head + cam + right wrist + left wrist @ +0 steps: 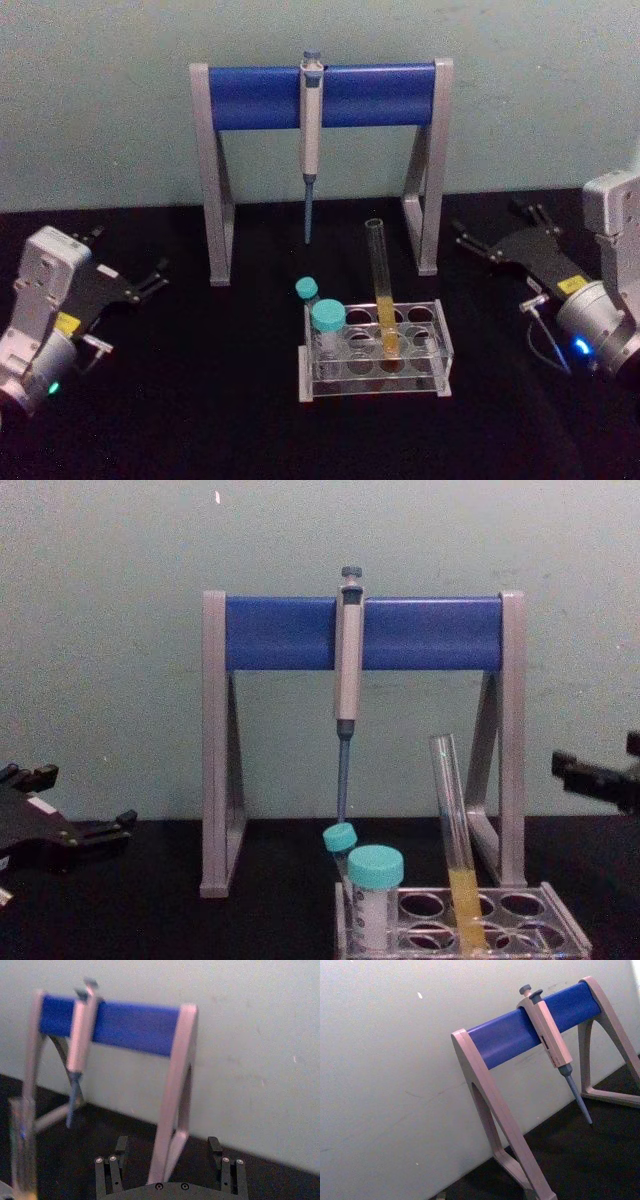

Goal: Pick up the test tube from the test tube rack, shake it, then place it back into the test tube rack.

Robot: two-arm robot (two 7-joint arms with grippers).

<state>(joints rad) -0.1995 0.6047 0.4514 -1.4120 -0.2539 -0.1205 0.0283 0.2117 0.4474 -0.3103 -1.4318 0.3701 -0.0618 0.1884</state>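
Your right hand hangs spread wide and empty, well off to the right of the test tube rack. Toward your left from it, the test tube stands leaning slightly in a rack hole, with two teal-capped vials beyond. Your left hand, also spread and empty, sits far across the counter.

Your robot's left gripper: black flat-plate linkage fingers on a light grey wrist housing, a yellow label on the side and a green indicator light. Its right gripper: the same black linkage with silver screw heads at the joints, a grey housing, a yellow label, a thin grey cable and a blue light.
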